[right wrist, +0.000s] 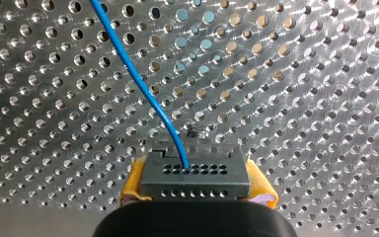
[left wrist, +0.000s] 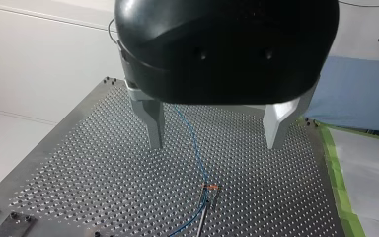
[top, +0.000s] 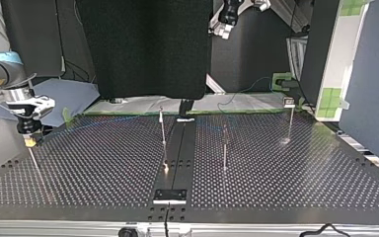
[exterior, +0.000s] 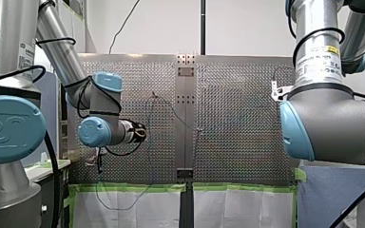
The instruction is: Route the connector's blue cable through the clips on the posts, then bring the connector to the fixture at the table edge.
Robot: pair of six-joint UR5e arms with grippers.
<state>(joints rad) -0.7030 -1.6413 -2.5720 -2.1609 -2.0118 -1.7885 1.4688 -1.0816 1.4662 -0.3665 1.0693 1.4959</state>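
In the right wrist view my right gripper [right wrist: 196,183] is shut on a dark grey connector [right wrist: 196,172], a yellow pad [right wrist: 132,183] on each side of it. The blue cable [right wrist: 138,84] leaves the connector's face and runs off over the perforated plate. In the top view this gripper [top: 29,140] hangs at the left, just above a thin post [top: 35,165]. My left gripper [left wrist: 216,144] is open and empty, high over the table. Below it the cable [left wrist: 193,143] reaches a clip [left wrist: 211,186] on a post. The top view shows the left gripper [top: 223,29] raised at the back.
Four thin posts [top: 163,133] [top: 224,148] [top: 290,123] stand across the perforated table [top: 286,187]. A small plate [top: 170,196] sits on the centre strip at the top view's near edge. Green tape and white sheeting [exterior: 133,204] line one table edge.
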